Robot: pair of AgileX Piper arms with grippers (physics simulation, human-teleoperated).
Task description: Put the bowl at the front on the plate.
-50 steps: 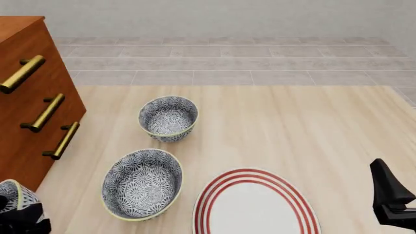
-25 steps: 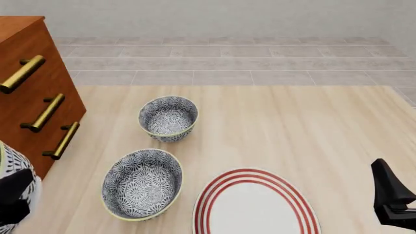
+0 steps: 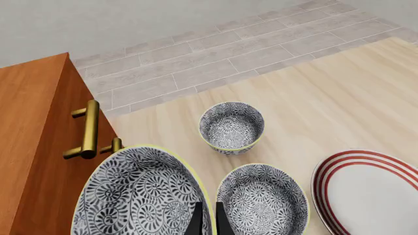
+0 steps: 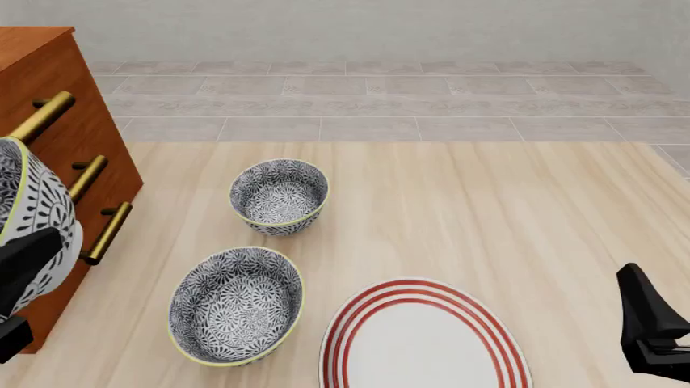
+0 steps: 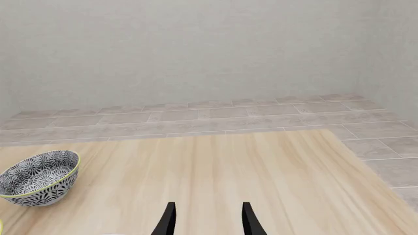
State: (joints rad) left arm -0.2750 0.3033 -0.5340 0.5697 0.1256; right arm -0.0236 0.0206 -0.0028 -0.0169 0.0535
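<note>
- The bowl [image 4: 35, 218], a deep white one covered in a dark blue-grey floral pattern with a thin yellow-green rim, is hanging in the air at the far left of the front view, in front of the wooden drawer chest [image 4: 48, 97], tilted and partly cut off by the picture's edge.
- In the left wrist view the same bowl [image 3: 140, 196] is filling the near foreground with its inside showing; nothing is lying in it.
- The left claw [image 3: 207, 220] is gripping this bowl: its two dark fingers are sitting almost together, pinching the rim between them.
- The plate [image 4: 422, 339], large, flat and white with three red rings, is lying on the tabletop [image 4: 485, 210] near the front edge, right of centre, with nothing resting on it.
- A second look-alike bowl [image 4: 236, 305] is standing upright on the tabletop just to the left of the plate, close to it but apart, and is holding nothing.
- A third look-alike bowl [image 4: 279, 196] is standing farther back, behind the second bowl and apart from it, also holding nothing.
- The right claw [image 5: 207, 220] is hanging low over bare tabletop at the right side, its two fingers spread apart with nothing between them and touching nothing.
- The drawer chest is showing three brass bar handles [image 4: 77, 186] on its front.
- Beyond the tabletop a grey tiled floor [image 4: 377, 105] is running back to a pale wall.
</note>
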